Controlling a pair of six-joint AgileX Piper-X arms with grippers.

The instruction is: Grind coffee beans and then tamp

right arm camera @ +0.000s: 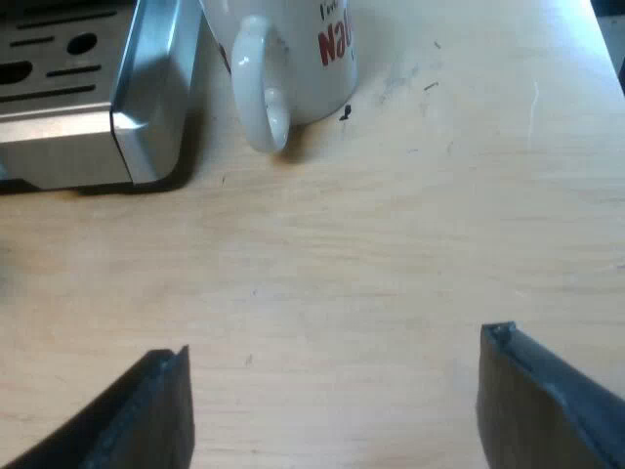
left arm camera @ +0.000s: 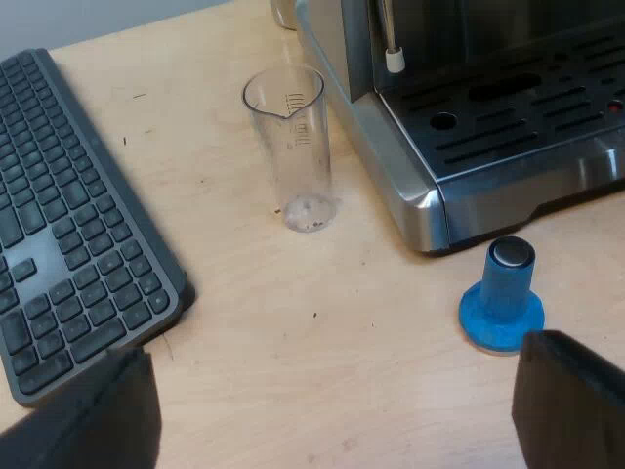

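A blue tamper (left arm camera: 502, 296) with a metal top stands upright on the wooden table, just in front of the espresso machine (left arm camera: 459, 127) and its drip tray. My left gripper (left arm camera: 337, 410) hangs open above the table, one finger close beside the tamper, nothing between its fingers. A clear measuring glass (left arm camera: 292, 147) stands upright beside the machine's corner. In the right wrist view a white mug (right arm camera: 283, 59) with red lettering stands next to the machine's corner (right arm camera: 117, 98). My right gripper (right arm camera: 332, 401) is open over bare table, a good way short of the mug.
A dark keyboard (left arm camera: 68, 225) lies on the table near the measuring glass, and my left gripper's other finger (left arm camera: 88, 420) is by its edge. A steam wand tip (left arm camera: 394, 59) hangs over the machine's drip tray.
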